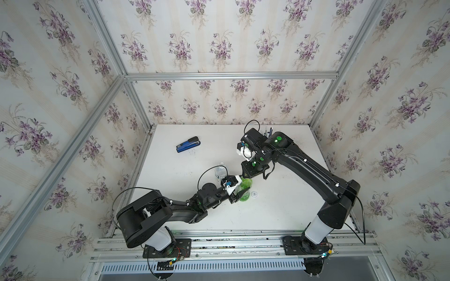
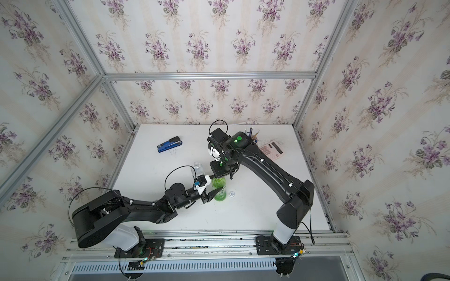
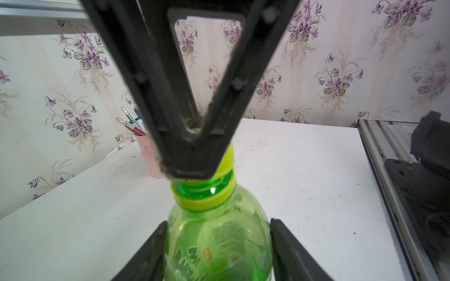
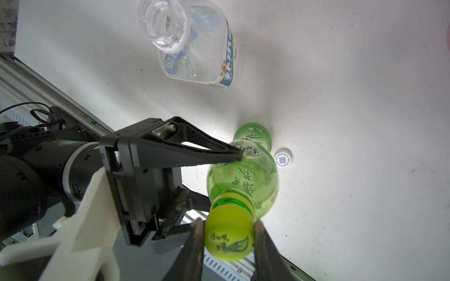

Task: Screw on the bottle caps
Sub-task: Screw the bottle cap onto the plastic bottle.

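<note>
The yellow-green cap (image 4: 229, 237) sits on the mouth of the upright green bottle (image 4: 243, 180) near the middle of the white table (image 1: 280, 214), pinched from above between the right gripper's (image 4: 229, 227) narrowly parted jaws. The left gripper (image 3: 218, 225) clamps the bottle's body from the side. The white cap (image 4: 282, 160) lies just beside its base, and the clear bottle (image 4: 194, 48) stands open nearby.

Three walls (image 1: 219, 36) papered with cream stripes and purple violet sprays, back and both sides. Aluminium frame bars (image 1: 231, 76) run along the wall joins. White tabletop (image 1: 280, 214), scuffed, with dark specks. Aluminium rails (image 1: 231, 243) along the near table edge, slotted grille (image 1: 219, 267) below them. Bright, even light, soft shadows.
</note>
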Controlling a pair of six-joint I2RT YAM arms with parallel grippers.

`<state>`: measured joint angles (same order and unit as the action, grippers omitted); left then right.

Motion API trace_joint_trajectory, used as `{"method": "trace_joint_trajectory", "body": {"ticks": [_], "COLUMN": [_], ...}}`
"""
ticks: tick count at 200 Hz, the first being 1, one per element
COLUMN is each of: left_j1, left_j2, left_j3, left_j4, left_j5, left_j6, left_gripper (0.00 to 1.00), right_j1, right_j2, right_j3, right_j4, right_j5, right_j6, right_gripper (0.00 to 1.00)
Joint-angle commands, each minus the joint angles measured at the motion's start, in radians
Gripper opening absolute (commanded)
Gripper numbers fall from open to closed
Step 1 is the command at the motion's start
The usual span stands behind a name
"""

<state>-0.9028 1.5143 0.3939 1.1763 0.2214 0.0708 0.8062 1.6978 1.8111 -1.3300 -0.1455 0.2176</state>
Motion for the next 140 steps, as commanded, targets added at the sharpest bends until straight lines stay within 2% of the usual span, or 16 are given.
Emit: {"method": "trace_joint_trajectory", "body": {"ticks": [1, 140], "left_j1": [-0.002, -0.004], "left_j2": [0.004, 0.003], "left_j3": [0.008, 0.02], "left_j4": [-0.091, -0.124], "left_j5": [0.035, 0.018], "left_j6": [0.003, -0.001], "left_gripper": [0.64, 0.64], "right_j1": [0.013, 0.037], "right_j2": [0.017, -0.007], "right_j3": [-0.004, 0.032], "right_j4": [0.001, 0.002], "right_j5": [0.05, 0.127], "right_j6": [0.004, -0.015], "right_gripper": [0.32, 0.3]}}
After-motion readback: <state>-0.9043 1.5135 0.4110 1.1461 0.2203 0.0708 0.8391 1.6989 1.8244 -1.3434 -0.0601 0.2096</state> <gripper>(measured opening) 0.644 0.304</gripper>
